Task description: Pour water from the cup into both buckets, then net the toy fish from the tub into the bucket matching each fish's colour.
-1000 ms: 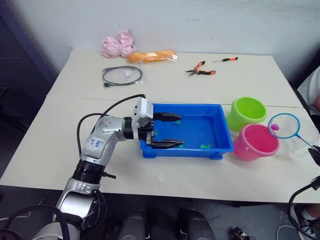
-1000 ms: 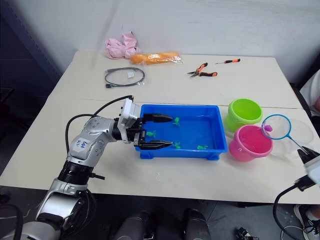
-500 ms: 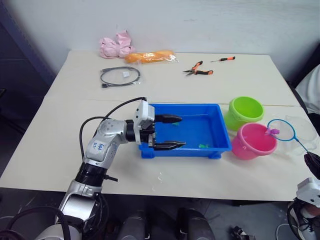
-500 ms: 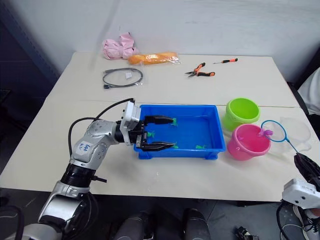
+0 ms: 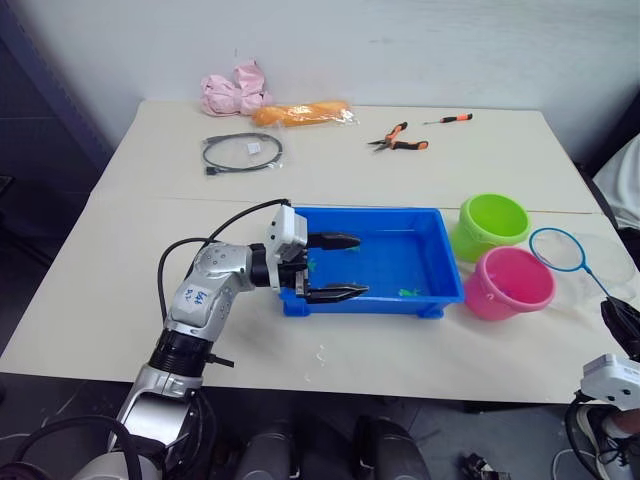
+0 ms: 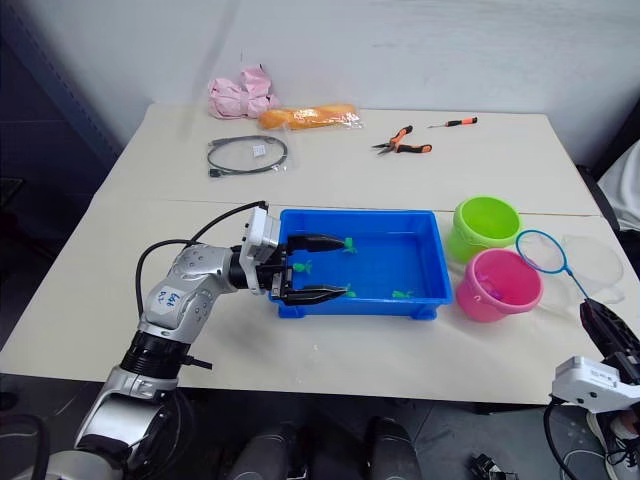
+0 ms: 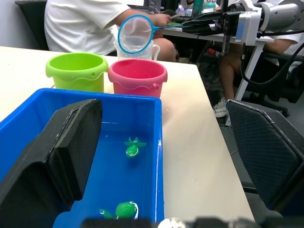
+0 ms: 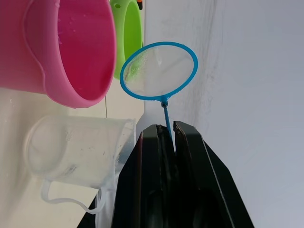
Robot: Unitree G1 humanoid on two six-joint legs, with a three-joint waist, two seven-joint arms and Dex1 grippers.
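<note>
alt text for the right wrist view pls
The right gripper is shut on the net handle, its empty blue hoop raised beside the pink bucket and green bucket. The clear cup stands close by.

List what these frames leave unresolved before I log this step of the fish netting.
- Pink bucket: whether a fish lies in it; too small in the head views, and its wall hides the inside in the left wrist view.
- Green bucket: contents hidden the same way.
- Cup: any water left cannot be told through the clear plastic.
- Fish in the tub: the left gripper covers part, so no full count.
- Net: looks empty.
</note>
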